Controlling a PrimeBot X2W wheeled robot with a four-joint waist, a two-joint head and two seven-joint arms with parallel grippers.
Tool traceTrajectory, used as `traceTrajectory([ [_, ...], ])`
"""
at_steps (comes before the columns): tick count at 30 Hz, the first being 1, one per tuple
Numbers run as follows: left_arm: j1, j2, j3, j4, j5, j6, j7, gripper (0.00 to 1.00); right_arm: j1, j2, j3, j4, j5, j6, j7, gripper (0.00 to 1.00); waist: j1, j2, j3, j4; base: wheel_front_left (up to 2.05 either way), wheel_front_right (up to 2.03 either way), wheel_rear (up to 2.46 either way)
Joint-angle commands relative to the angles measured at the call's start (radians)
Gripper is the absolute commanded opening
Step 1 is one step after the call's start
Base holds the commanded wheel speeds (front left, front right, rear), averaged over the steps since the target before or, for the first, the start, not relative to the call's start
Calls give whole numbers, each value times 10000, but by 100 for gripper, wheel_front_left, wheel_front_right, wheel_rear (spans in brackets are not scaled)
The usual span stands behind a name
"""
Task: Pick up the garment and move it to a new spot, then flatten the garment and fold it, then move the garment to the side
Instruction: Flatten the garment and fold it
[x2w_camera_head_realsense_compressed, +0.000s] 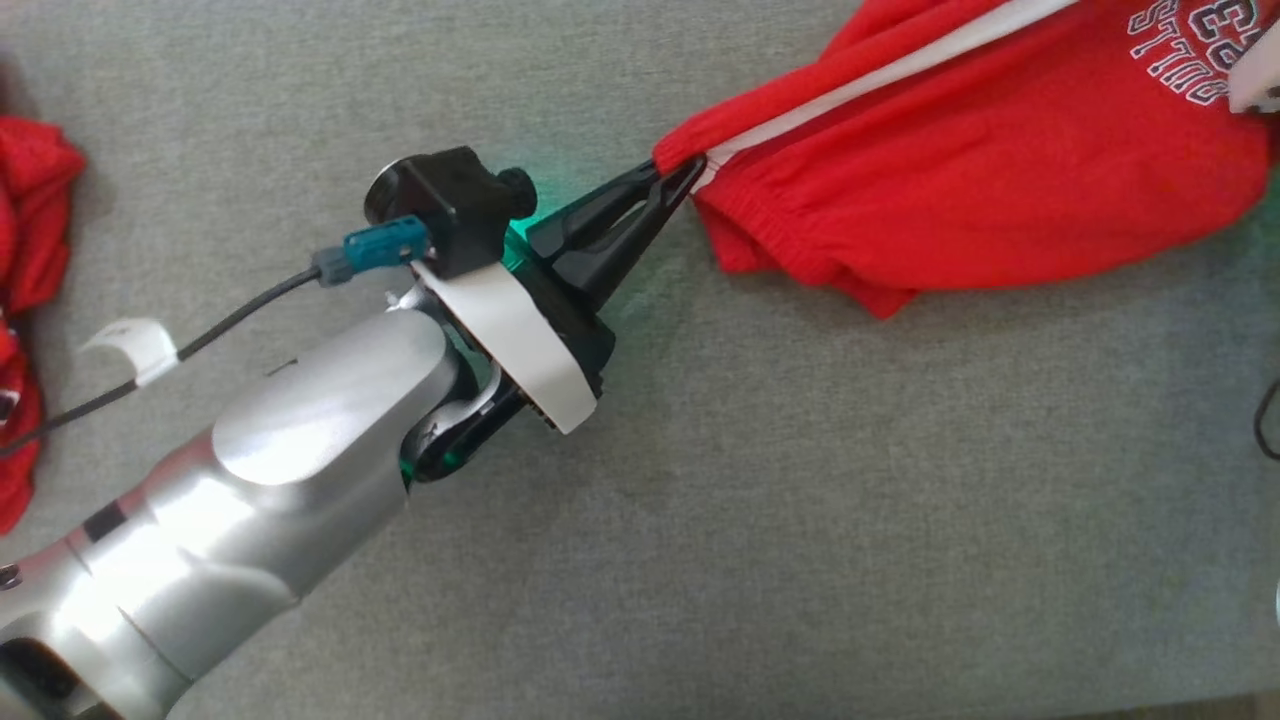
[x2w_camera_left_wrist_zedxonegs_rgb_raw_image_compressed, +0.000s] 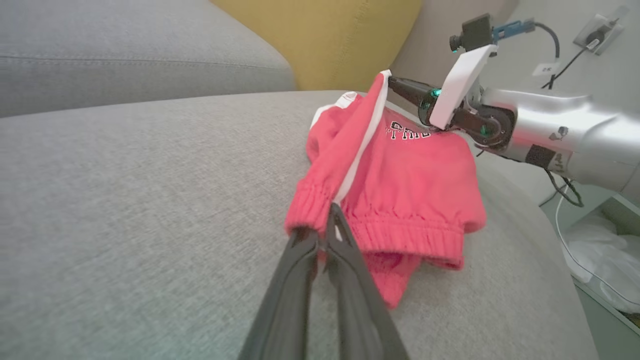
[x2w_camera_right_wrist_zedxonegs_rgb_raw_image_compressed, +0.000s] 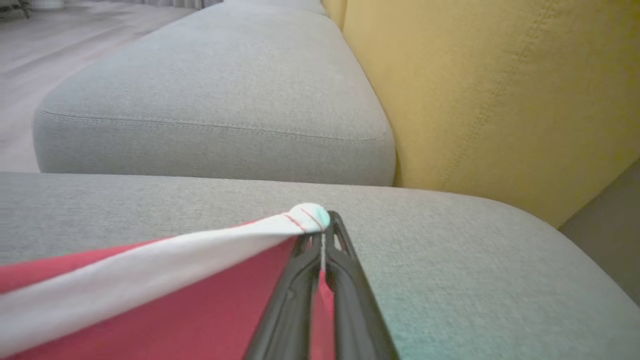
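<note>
The red garment (x2w_camera_head_realsense_compressed: 980, 180) lies on the grey sofa cushion (x2w_camera_head_realsense_compressed: 800, 500), up toward the far right in the head view, partly draped and partly drawn out. Its white stripe (x2w_camera_head_realsense_compressed: 850, 85) runs taut between the two arms. The left end effector (x2w_camera_head_realsense_compressed: 688, 170) is nipped tight on the corner of the elastic waistband (x2w_camera_left_wrist_zedxonegs_rgb_raw_image_compressed: 400, 235), right where the stripe ends, with cloth bunched at its tips. At the other end, the right end effector (x2w_camera_right_wrist_zedxonegs_rgb_raw_image_compressed: 324, 226) is clamped on the stripe's far tip, holding it above the cushion. White lettering shows on the red cloth near that arm. Another red garment (x2w_camera_head_realsense_compressed: 30, 220) sits crumpled at the cushion's left edge. A yellow back cushion (x2w_camera_right_wrist_zedxonegs_rgb_raw_image_compressed: 500, 100) rises behind the seat.
</note>
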Motion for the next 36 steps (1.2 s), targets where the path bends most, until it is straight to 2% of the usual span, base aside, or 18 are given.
traceTrajectory([
  [1,-268,150,516,-156,-22,-3,-183,100,-161,-162,168,-57,232,-9,-310,100,-2,0,-32,64,0,0,0],
  [6,97,153,848,-129,184,649,-909,100,54,-292,783,304,1415,-9,-681,100,-2,0,-263,165,0,0,0],
  [12,1268,204,1779,-721,1327,2280,-1437,100,880,-1148,1859,198,3405,-9,-4,100,-2,0,-618,448,0,0,0],
  [14,1901,0,2538,-1350,2072,2843,-1447,100,1197,-1594,2158,119,4037,-9,417,100,-2,0,-691,675,0,0,0],
  [17,3037,-408,3633,-2357,3415,3463,-1450,100,1646,-2203,2417,49,4903,-9,1048,100,-2,0,-785,1043,0,0,0],
  [20,4182,-940,4424,-3234,4504,3699,-1452,100,2098,-2787,2690,21,5616,-9,1731,100,-2,0,-826,1438,0,0,0],
  [22,4846,-1283,4786,-3569,4914,3607,-1452,100,2417,-3015,2951,-79,6080,-9,2254,100,-2,0,-889,1640,0,0,0],
  [23,5139,-1428,4955,-3663,5087,3533,-1453,100,2564,-3096,3038,-143,6296,-9,2491,95,-2,0,-940,1707,0,0,0],
  [24,5412,-1570,5125,-3729,5224,3453,-1453,100,2683,-3162,3101,-218,6492,-9,2693,29,-2,0,-987,1745,0,0,0],
  [25,5664,-1724,5294,-3773,5302,3347,-1453,100,2770,-3248,3157,-329,6617,-9,2766,0,-2,0,-1030,1763,0,0,0],
  [31,6540,-2319,6147,-3549,5837,2570,-1454,100,3060,-3449,3016,-596,6995,-9,2439,0,-2,0,-1410,1455,0,0,0],
  [36,6826,-2639,6695,-3392,6253,2021,-1454,100,3512,-4081,2814,-458,6654,-9,1985,0,-2,0,-1669,1007,0,0,0],
])
